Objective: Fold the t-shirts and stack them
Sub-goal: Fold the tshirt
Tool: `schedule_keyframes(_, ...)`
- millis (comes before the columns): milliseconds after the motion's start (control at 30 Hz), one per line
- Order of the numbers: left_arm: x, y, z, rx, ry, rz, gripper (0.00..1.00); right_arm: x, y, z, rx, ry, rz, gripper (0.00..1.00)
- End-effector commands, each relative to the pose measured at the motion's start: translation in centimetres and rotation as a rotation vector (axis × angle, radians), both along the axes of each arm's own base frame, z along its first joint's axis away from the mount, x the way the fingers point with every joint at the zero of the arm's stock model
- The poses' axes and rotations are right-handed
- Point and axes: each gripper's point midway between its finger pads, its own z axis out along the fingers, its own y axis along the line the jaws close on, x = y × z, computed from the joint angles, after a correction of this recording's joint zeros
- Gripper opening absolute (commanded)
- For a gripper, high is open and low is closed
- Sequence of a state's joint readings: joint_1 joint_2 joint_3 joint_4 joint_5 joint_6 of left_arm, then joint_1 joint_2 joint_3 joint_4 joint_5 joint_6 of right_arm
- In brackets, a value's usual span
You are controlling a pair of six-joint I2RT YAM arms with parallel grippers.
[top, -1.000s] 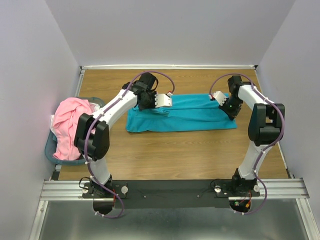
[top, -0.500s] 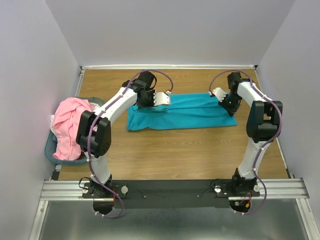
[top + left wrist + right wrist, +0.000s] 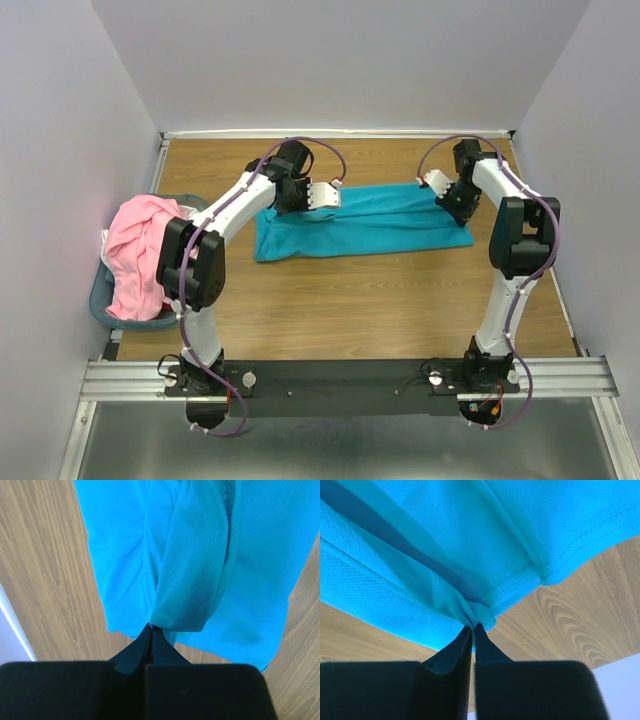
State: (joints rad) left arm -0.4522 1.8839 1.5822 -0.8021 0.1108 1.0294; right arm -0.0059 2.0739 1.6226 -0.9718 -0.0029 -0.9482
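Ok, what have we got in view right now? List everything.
teal t-shirt: one, teal, lying as a long strip across the far part of the table
pink t-shirt: one, light pink, heaped in the basket
basket: one, blue-grey, at the table's left edge
table: one, brown wood, under it all
left gripper: one, black fingertips, shut on a folded-over flap of the teal t-shirt, near its left end
right gripper: one, black fingertips, shut on the middle of its right end

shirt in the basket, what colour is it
The shirt is plain light pink, seen only in the top external view.
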Motion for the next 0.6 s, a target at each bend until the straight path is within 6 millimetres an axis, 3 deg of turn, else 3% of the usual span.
schedule_keyframes(0, 0.9, 0.9, -0.7, 0.026, -0.009, 0.019, 0.00, 0.7, -0.1, 0.0, -0.015, 0.000, -0.020, 0.21)
schedule_keyframes(100, 1.4, 1.3, -1.1, 0.026, -0.014, 0.053, 0.04, 1.7, 0.2, 0.5, 0.000, -0.027, -0.050, 0.44)
schedule_keyframes(200, 2.6, 1.9, -0.5, -0.006, -0.044, 0.109, 0.33, 2.5, 0.3, 1.3, 0.039, -0.060, -0.099, 0.57)
schedule_keyframes(300, 4.5, 2.8, 1.4, -0.076, -0.088, 0.190, 0.41, 3.0, -0.1, 2.3, 0.070, -0.091, -0.161, 0.59)
schedule_keyframes(333, 5.1, 3.1, 2.1, -0.099, -0.105, 0.216, 0.50, 3.1, -0.1, 2.8, 0.082, -0.104, -0.187, 0.61)
schedule_keyframes(400, 5.7, 4.0, 3.3, -0.164, -0.108, 0.286, 0.52, 2.9, -0.4, 3.2, 0.108, -0.107, -0.224, 0.61)
schedule_keyframes(467, 5.6, 4.8, 4.7, -0.226, -0.111, 0.323, 0.56, 2.0, -0.2, 3.4, 0.142, -0.087, -0.259, 0.61)
schedule_keyframes(567, 3.9, 5.3, 4.7, -0.310, -0.040, 0.381, 0.56, 0.2, 0.0, 2.9, 0.209, -0.028, -0.332, 0.61)
